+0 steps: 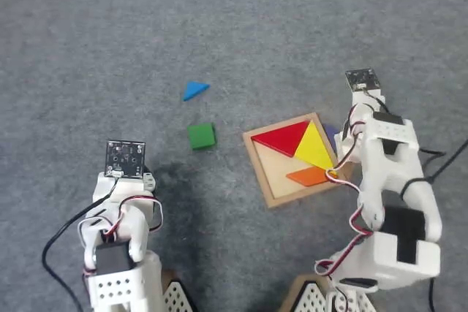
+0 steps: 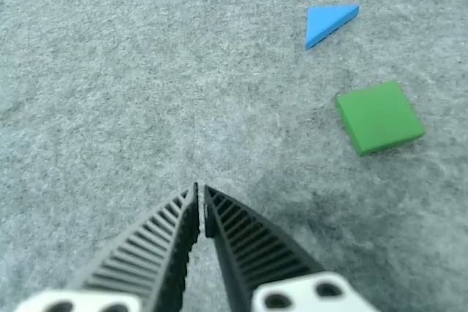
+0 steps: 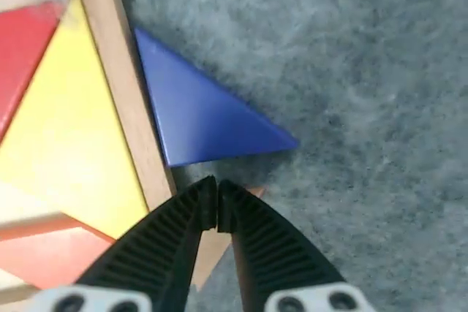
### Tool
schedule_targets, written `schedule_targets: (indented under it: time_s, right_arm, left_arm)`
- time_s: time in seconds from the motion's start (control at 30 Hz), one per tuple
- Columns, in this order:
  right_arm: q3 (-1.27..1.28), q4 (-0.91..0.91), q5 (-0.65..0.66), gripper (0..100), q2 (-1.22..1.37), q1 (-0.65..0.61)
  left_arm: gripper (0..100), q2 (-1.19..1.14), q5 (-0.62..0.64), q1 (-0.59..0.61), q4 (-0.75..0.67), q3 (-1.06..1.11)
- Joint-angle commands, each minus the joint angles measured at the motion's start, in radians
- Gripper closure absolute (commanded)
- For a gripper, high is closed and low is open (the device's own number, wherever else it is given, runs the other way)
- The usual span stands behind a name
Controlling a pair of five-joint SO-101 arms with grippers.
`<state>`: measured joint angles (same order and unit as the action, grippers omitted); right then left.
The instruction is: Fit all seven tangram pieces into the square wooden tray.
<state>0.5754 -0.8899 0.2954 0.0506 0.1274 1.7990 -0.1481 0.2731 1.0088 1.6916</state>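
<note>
The square wooden tray point(image 1: 272, 196) lies right of centre and holds a red triangle point(image 1: 281, 137), a yellow triangle point(image 1: 313, 145) and an orange piece point(image 1: 307, 176). A dark blue triangle point(image 3: 197, 118) lies on the carpet against the tray's outer rim point(image 3: 128, 93). My right gripper point(image 3: 217, 191) is shut and empty, its tips just off that triangle's near edge by the rim. A light blue triangle point(image 2: 329, 23) and a green square point(image 2: 379, 116) lie on the carpet left of the tray. My left gripper point(image 2: 201, 195) is shut and empty, well short of both.
Grey carpet covers the whole table. The left arm point(image 1: 121, 224) stands at the front left and the right arm point(image 1: 387, 173) along the tray's right side, covering part of the dark blue triangle point(image 1: 330, 133) from above.
</note>
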Motion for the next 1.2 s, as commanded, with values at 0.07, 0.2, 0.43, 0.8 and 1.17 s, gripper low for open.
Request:
schedule_targets:
  time_s: [0.07,0.2,0.43,0.8,1.17]
  right_arm:
    - [-0.046,-0.073,0.04,98.2,0.03,-0.061]
    - [-0.043,-0.137,0.035,98.3,0.044,-0.134]
    - [0.072,-0.133,0.025,98.3,-0.05,-0.216]
    - [0.201,-0.071,-0.103,97.6,-0.367,-0.283]
    - [0.133,-0.127,-0.147,87.6,-0.323,-0.122]
  left_arm:
    - [98,0.014,-0.003,-0.006,0.003,-0.008]
    - [98,0.014,-0.003,-0.006,0.005,-0.008]
    - [98,0.014,-0.003,-0.006,0.003,-0.008]
    - [98,0.014,-0.003,-0.006,0.005,-0.008]
    - [98,0.014,-0.003,-0.006,0.003,-0.008]
